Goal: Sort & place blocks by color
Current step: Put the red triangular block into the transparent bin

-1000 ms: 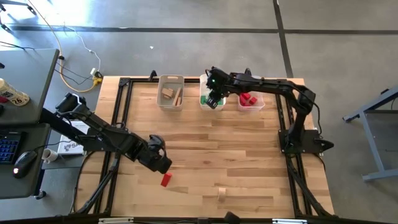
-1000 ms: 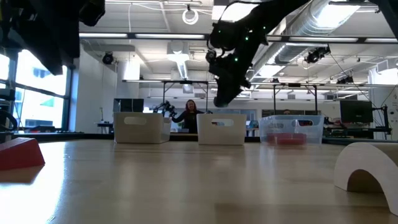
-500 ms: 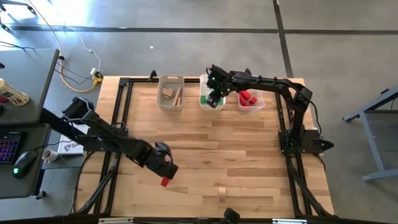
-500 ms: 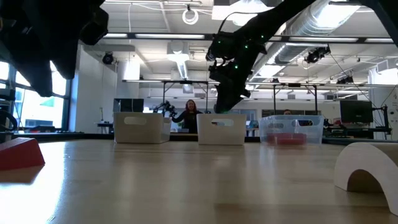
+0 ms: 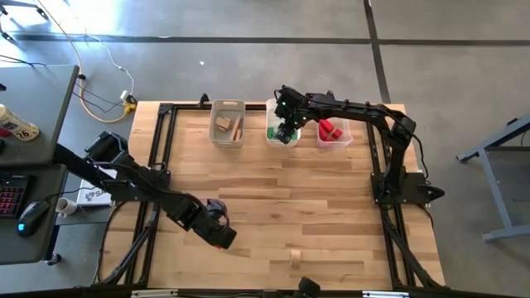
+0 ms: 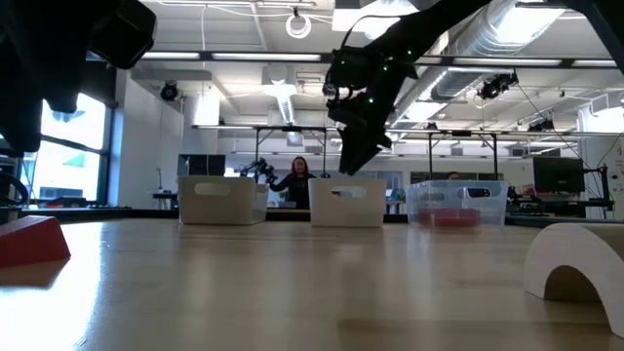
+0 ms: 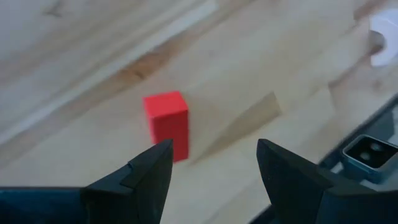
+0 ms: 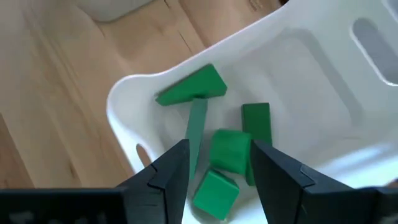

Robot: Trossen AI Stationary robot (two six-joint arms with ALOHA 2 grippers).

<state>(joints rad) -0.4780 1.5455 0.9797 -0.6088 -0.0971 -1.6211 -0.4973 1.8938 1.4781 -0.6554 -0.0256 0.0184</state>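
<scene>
Now left gripper (image 7: 211, 168) partly open, red block (image 7: 166, 122) just ahead, untouched.

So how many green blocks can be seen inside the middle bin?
5 green blocks, all in the middle bin below the right claw: a wedge, a thin bar, an upright bar and two cubes. Others may be hidden.

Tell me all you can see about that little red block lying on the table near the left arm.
The red block is a small, plain, smooth-faced rectangular piece, painted bright red, wood by the look of it. It stands alone on the light wooden table near the front edge, casting a soft shadow. The left gripper hangs right over it with fingers open and not touching it. From overhead the arm hides nearly all of it; the table-level camera shows it at the left edge.
</scene>
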